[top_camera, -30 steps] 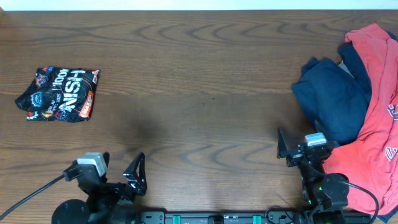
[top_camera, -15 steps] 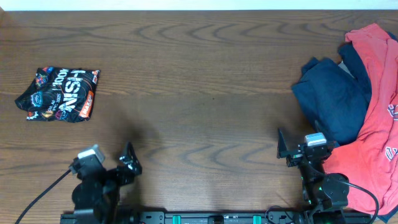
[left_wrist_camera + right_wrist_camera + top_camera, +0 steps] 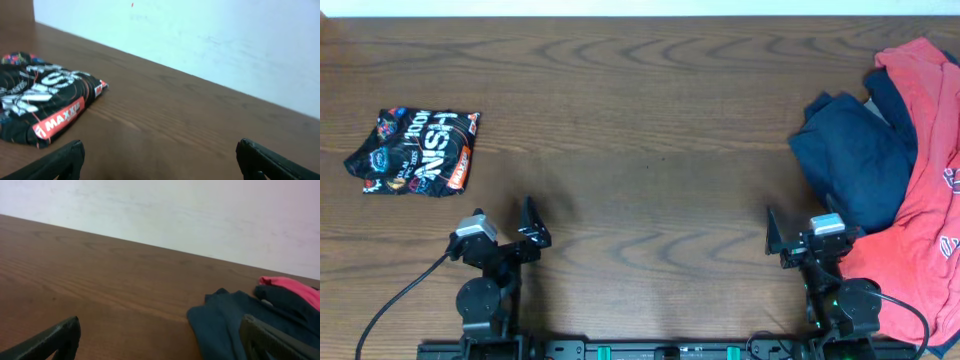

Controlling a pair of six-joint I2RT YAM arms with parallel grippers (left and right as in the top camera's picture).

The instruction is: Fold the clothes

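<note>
The black jersey (image 3: 415, 152) with white lettering and coloured logos lies folded into a small bundle at the far left of the table; it also shows in the left wrist view (image 3: 40, 105). A navy garment (image 3: 855, 160) and a red garment (image 3: 930, 180) lie crumpled together at the right. My left gripper (image 3: 510, 238) is open and empty near the front edge, right of and below the jersey; its jaws stand wide apart over bare wood (image 3: 160, 160). My right gripper (image 3: 807, 238) is open and empty just left of the navy cloth (image 3: 225, 325).
The brown wooden table (image 3: 650, 120) runs to a white wall at the back. The red garment (image 3: 290, 286) hangs over the table's right side. Both arm bases and a black cable sit along the front edge.
My left arm has swung round and its gripper has moved a little away from the front edge, toward the table's middle. The right arm and the clothes have not moved.
</note>
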